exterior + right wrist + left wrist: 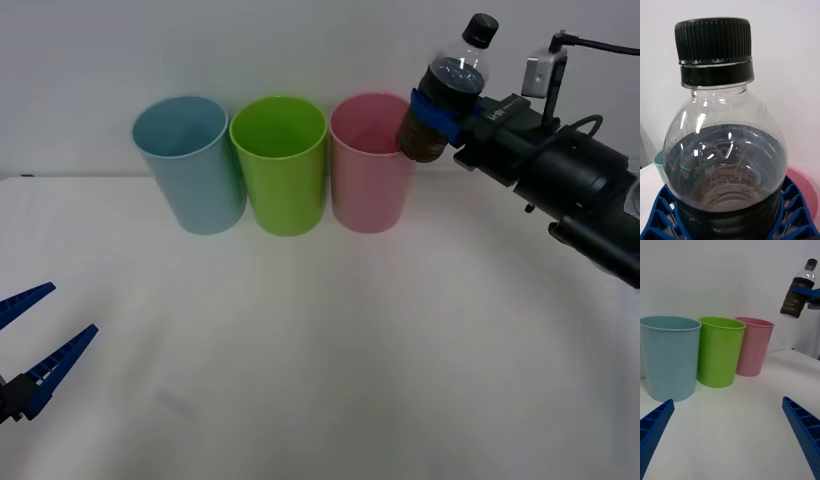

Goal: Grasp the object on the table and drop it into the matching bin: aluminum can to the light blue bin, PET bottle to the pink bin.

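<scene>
White table [320, 380] below, right gripper [437, 112] clamped around PET bottle [445, 92] beside pink bin [368, 180]; left gripper [40, 335] wide open.

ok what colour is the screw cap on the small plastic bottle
Black, ribbed around its side. The small clear plastic bottle's screw cap shows best in the right wrist view.

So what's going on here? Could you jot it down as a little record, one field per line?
held item: PET bottle, black cap, dark body, tilted, lifted off the table
holder: right gripper, shut around the bottle's body
bottle position: in the air beside the pink bin's rim, on its right; not yet over the opening as far as the left wrist view shows
bins: light blue bin, green cup, pink bin, upright in a row, left to right
other arm: left gripper, open, well above the table's near left
</scene>
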Tool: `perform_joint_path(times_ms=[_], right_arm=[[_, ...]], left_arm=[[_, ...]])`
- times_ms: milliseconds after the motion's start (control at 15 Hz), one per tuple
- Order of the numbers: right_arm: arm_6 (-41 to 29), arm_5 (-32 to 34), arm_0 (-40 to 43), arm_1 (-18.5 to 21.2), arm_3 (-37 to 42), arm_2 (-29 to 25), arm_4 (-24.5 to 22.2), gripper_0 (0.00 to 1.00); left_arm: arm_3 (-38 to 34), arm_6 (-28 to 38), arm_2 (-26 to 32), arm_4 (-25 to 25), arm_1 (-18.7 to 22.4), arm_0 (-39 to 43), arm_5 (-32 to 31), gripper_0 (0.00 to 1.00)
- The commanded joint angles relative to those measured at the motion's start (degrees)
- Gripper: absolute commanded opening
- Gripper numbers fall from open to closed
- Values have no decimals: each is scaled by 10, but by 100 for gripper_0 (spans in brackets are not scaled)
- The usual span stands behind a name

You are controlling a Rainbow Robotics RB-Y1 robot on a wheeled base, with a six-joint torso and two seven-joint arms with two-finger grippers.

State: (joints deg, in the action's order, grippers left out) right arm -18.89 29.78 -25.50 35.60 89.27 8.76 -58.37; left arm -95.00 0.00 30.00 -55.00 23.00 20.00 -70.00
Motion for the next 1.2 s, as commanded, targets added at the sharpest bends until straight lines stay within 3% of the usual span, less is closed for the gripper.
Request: perform_joint_path(times_ms=[67,600,1200], right_arm=[[-5,1,-44,-37,-52,4,-34,0],[-7,-13,-145,-122,-182,4,-109,0],[-1,-89,-161,-164,-196,4,-157,0]], left_arm=[[0,0,0,0,0,0,0,100],[0,0,0,0,0,0,0,100],[0,0,0,0,0,0,0,100]])
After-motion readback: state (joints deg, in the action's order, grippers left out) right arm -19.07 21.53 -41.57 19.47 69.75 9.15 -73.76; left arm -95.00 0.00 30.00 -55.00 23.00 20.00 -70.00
